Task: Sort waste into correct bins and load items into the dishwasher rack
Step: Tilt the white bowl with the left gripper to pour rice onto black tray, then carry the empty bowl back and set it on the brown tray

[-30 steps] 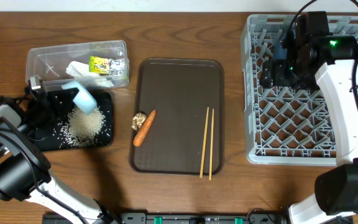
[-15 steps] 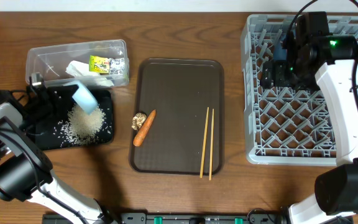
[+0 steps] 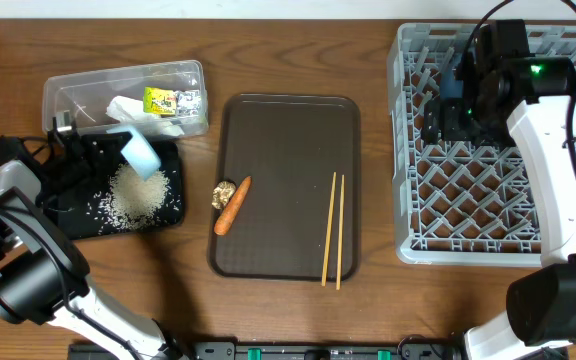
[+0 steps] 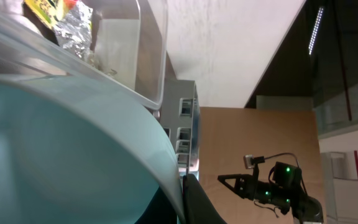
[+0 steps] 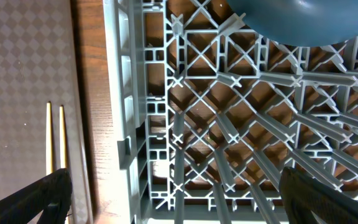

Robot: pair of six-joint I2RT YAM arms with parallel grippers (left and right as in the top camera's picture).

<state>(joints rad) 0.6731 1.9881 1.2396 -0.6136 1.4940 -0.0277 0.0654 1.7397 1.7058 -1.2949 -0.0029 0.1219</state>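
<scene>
My left gripper (image 3: 120, 152) is shut on the rim of the small light blue cup (image 3: 140, 156), holding it tipped over the black tray (image 3: 80, 222). A heap of white rice grains (image 3: 133, 196) lies in that tray. In the left wrist view the cup (image 4: 55, 143) fills the lower left of the frame, with one finger (image 4: 196, 204) against its rim. The clear tub (image 3: 78, 95) holds the tissue (image 3: 131, 110) and foil wrapper (image 3: 173, 101). My right gripper (image 3: 449, 116) hangs open over the dishwasher rack (image 3: 498, 215), its fingertips (image 5: 328, 193) wide apart. The dark blue bowl (image 5: 303, 18) rests in the rack.
The brown serving tray (image 3: 288, 130) lies mid-table with the carrot stick (image 3: 232, 206), a small brown food bit (image 3: 222, 193) and two chopsticks (image 3: 333, 230). The chopsticks (image 5: 55, 137) also show left of the rack's edge in the right wrist view.
My left gripper and the cup have shifted slightly forward over the black tray. The right arm has not moved.
</scene>
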